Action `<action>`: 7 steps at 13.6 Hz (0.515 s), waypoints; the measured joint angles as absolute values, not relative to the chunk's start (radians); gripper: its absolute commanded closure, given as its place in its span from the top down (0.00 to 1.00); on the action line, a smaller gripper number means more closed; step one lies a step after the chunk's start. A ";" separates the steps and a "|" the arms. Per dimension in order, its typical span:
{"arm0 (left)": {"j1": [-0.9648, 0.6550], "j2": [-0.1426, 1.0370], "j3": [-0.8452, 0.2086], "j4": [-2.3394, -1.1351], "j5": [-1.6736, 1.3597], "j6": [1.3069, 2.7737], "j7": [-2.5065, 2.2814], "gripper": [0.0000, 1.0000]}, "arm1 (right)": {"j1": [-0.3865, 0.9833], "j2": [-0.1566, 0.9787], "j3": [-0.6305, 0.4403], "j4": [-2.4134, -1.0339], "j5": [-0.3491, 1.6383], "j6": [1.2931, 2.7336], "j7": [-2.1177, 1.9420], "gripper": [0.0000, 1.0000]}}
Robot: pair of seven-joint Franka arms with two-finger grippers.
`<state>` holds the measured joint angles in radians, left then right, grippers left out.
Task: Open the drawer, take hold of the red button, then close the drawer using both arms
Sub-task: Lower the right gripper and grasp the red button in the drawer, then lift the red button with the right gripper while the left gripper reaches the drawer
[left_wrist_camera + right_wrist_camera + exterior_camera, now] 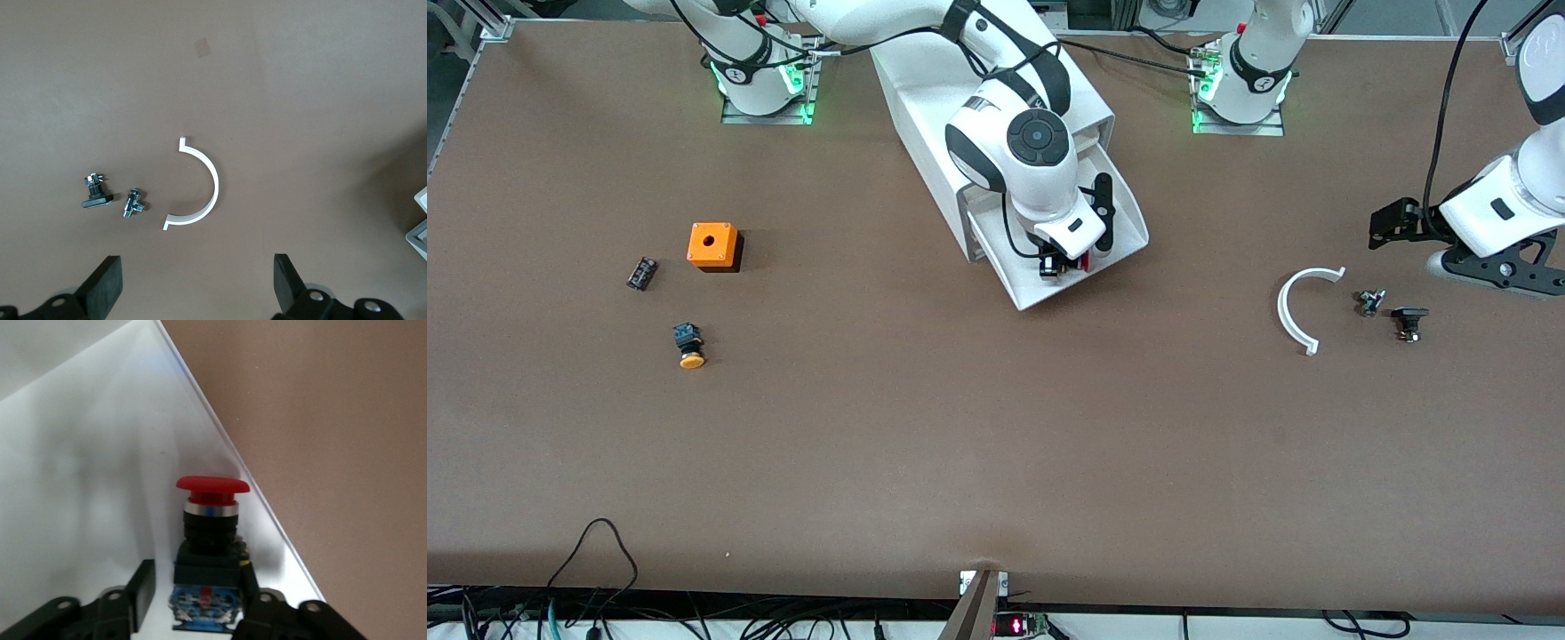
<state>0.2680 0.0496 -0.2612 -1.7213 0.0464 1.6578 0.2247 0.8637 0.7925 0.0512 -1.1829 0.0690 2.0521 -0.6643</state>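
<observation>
**Right gripper set around the red button inside the open drawer**

The drawer (1049, 289) is seen pulled out of the white cabinet (925, 124), which stands between the two arm bases; its cream front faces the front camera at a slant. The right arm (1014, 151) is reached down into the drawer, and the right gripper (193, 597) is lowered to the drawer floor. In the right wrist view its fingers (137, 593) are held apart, one on each side of the black body of the button (210, 533); whether the pads touch the body cannot be told, and a gap shows on at least one side. The button lies in the drawer close to its front wall, its round red cap pointing away from the gripper.

The left arm (1512, 196) waits at its own end of the table. The left gripper (197, 293) is held in the air with its fingers wide apart and nothing between them, over bare table just beside a white curved bracket (1303, 307) and two small metal and black parts (1392, 311).

Toward the right arm's end of the table an orange box (712, 244) with a hole is seen, with a small black block (641, 273) beside it and an orange-capped button (689, 347) nearer to the front camera.
</observation>
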 measured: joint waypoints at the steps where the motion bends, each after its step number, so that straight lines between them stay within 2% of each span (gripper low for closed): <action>1: 0.268 0.050 -0.261 -1.718 0.046 1.659 0.225 1.00 | 0.864 0.793 0.051 -1.182 0.069 2.052 -0.664 0.43; 3: 0.264 0.051 -0.262 -1.715 0.046 1.660 0.221 1.00 | 0.864 0.793 0.051 -1.180 0.069 2.052 -0.664 0.36; 7: 0.253 0.070 -0.265 -1.715 0.046 1.678 0.184 1.00 | 0.867 0.791 0.051 -1.172 0.069 2.052 -0.664 0.29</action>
<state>0.2525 0.0703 -0.2651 -1.7149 0.0464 1.6783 0.1836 0.8670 0.7914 0.0508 -1.1718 0.0690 2.0518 -0.6643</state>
